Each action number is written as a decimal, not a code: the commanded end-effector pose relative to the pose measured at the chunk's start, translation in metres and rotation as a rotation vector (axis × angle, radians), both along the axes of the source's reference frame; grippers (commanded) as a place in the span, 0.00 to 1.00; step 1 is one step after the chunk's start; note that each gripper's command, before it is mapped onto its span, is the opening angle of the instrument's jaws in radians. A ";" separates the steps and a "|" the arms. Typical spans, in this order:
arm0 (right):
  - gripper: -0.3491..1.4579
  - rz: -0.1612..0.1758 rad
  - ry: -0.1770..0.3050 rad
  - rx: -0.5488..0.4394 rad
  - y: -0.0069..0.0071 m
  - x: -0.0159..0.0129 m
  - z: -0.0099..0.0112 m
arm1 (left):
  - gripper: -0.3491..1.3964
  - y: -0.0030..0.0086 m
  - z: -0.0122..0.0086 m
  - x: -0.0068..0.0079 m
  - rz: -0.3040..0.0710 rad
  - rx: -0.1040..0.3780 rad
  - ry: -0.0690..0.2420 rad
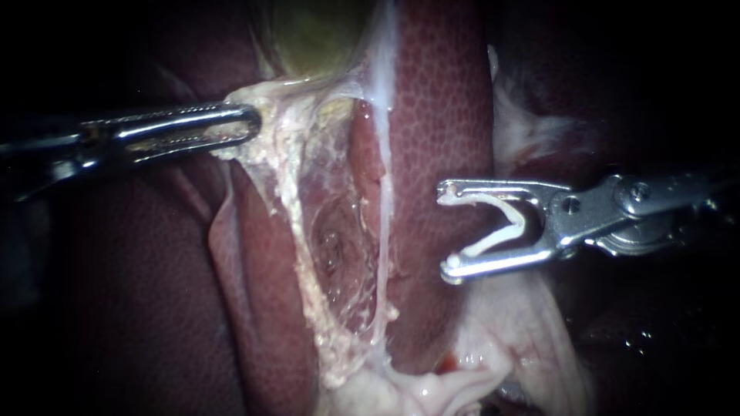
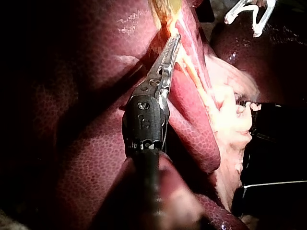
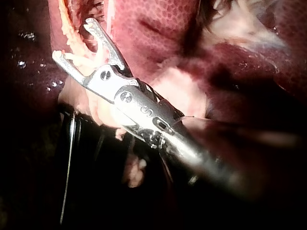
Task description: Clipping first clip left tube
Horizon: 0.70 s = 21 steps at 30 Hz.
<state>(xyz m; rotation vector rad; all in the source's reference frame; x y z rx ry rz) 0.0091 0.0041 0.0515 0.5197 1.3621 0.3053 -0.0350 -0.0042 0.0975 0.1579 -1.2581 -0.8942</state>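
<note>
My left instrument (image 1: 248, 125) comes in from the left, its jaws shut on pale tissue at the gallbladder's (image 1: 316, 35) lower end and holding it taut. From there two strands run down: the left tube (image 1: 297, 223), thick and fatty yellow, and the right tube (image 1: 383, 208), thin and whitish. My right instrument (image 1: 447, 229) hovers over the liver (image 1: 439, 115), to the right of both tubes and touching neither. Its jaws stand wide apart, both touching the white V-shaped clip (image 1: 501, 227) seated between them. The left wrist view shows the left instrument (image 2: 171, 42) gripping yellowish tissue.
A thin membrane (image 1: 339, 239) with a dark hollow spans the gap between the two tubes. Pale fatty tissue (image 1: 432, 389) bunches below where the tubes meet. More pale tissue (image 1: 524, 127) lies beyond the liver's right edge. The right wrist view shows the right instrument (image 3: 72, 39) ahead of red liver.
</note>
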 end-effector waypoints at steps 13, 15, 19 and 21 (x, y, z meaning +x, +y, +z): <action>0.52 -0.013 0.008 0.002 -0.0033 0.0063 0.0056 | 0.00 -0.0004 0.0002 -0.0005 -0.003 -0.003 0.004; 0.52 -0.012 0.007 0.009 -0.0038 0.0072 0.0066 | 0.00 -0.0005 0.0001 -0.0005 -0.004 -0.003 0.004; 0.52 -0.014 0.006 0.020 -0.0044 0.0086 0.0082 | 0.00 -0.0005 0.0000 -0.0006 -0.007 -0.004 0.007; 0.52 -0.014 0.005 0.023 -0.0047 0.0092 0.0088 | 0.00 -0.0006 0.0000 -0.0006 -0.007 -0.004 0.007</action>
